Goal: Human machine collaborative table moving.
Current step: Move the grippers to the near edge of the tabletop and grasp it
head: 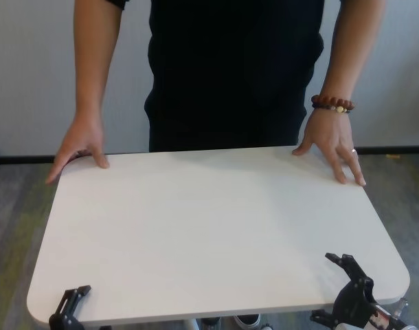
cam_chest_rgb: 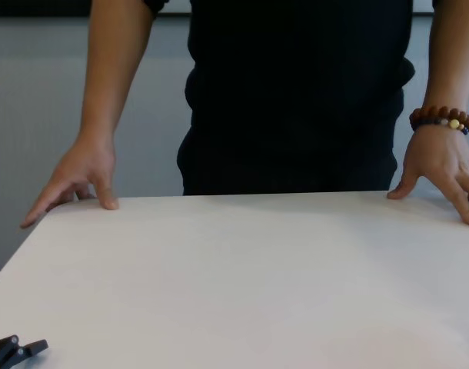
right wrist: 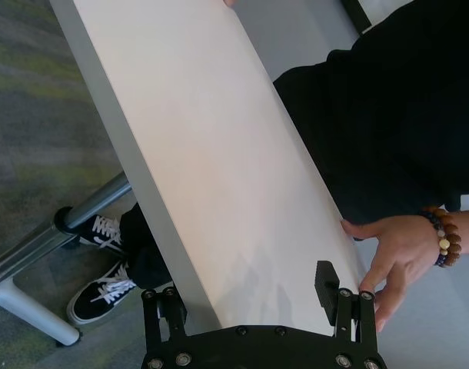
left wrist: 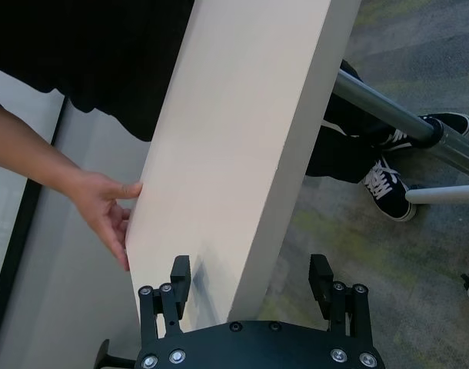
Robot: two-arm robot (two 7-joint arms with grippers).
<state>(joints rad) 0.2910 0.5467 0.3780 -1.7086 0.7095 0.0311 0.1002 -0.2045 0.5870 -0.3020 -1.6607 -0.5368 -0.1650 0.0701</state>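
At the near left corner, the left gripper (left wrist: 251,280) straddles the edge of the table (head: 216,227), jaws wide apart, one finger above and one below, nothing clamped yet. Across the far edge the person (head: 237,69) rests both hands on the top, bracelet (head: 332,104) wrist over on the right. Near right corner, the right gripper (right wrist: 251,296) straddles the edge the same way, spread wide. Best move now: close both together, evenly, before any lift.

Matt, smooth white table (head: 216,227) on a glossy metal pole (left wrist: 388,108); black plastic claws.
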